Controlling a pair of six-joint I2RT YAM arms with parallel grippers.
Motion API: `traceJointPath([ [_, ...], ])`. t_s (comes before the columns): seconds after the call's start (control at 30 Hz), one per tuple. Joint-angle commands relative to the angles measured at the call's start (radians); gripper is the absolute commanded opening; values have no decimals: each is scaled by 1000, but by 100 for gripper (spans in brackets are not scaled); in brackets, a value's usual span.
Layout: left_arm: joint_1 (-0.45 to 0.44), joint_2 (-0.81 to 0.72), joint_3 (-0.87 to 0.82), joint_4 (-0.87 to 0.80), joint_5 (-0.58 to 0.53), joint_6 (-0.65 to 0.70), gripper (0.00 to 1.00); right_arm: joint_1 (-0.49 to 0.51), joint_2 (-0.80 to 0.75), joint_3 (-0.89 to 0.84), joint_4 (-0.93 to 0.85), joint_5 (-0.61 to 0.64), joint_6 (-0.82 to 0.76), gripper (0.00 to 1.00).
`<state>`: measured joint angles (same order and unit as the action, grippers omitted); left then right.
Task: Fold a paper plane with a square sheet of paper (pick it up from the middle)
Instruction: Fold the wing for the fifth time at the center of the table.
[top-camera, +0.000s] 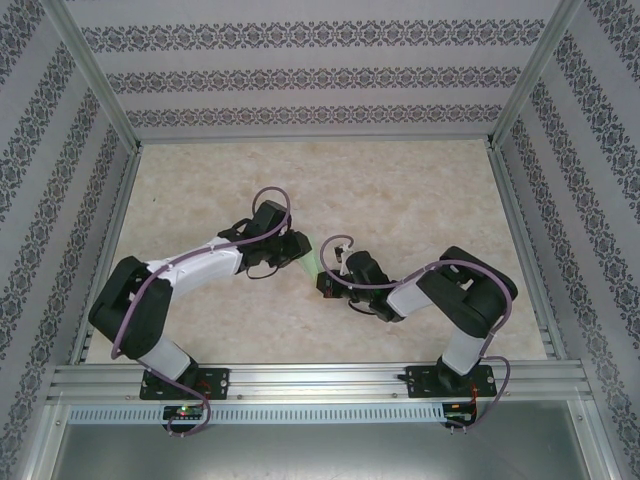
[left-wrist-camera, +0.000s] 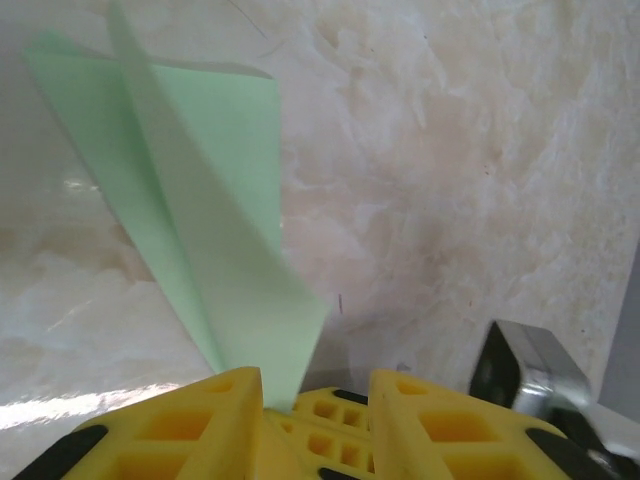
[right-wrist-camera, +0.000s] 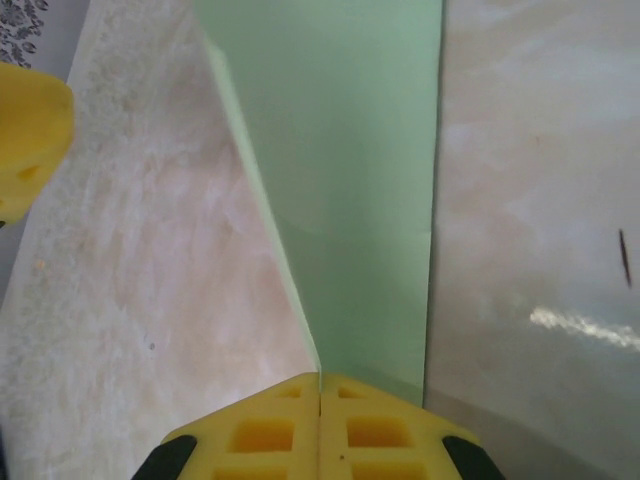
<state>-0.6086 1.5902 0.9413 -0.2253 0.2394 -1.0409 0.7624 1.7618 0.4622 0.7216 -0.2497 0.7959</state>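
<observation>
The square sheet of paper, pale mint green, is folded into a slim paper plane (top-camera: 312, 262) with a centre crease, and hangs between the two grippers above the table's middle. My right gripper (right-wrist-camera: 320, 385) is shut on one end of the paper plane (right-wrist-camera: 350, 180), with its yellow fingers pressed together on the crease. My left gripper (left-wrist-camera: 315, 385) is open. The other end of the plane (left-wrist-camera: 200, 200) is free, away from its yellow fingers. From above, the left gripper (top-camera: 300, 250) and the right gripper (top-camera: 328, 275) nearly meet.
A marbled beige tabletop (top-camera: 420, 200) lies inside patterned walls and a metal frame (top-camera: 100, 90). Part of the right gripper's dark body (left-wrist-camera: 530, 375) shows beside my left fingers. A yellow left fingertip (right-wrist-camera: 30, 130) shows at the edge of the right wrist view.
</observation>
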Motion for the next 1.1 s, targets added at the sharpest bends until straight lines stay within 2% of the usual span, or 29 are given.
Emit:
traceJointPath([
  [0.0, 10, 39, -7, 124, 75, 6, 34, -14, 34, 35, 27, -108, 62, 0],
  [0.23, 8, 94, -13, 189, 108, -10, 34, -33, 45, 39, -24, -104, 96, 0],
  [0.6, 6, 53, -50, 185, 78, 17, 38, -57, 64, 47, 14, -148, 177, 0],
  [0.83, 7, 124, -38, 232, 89, 17, 37, -58, 38, 65, -31, -149, 177, 0],
  [1.07, 6, 158, -10, 209, 70, 25, 37, -58, -36, 82, -159, -112, 113, 18],
])
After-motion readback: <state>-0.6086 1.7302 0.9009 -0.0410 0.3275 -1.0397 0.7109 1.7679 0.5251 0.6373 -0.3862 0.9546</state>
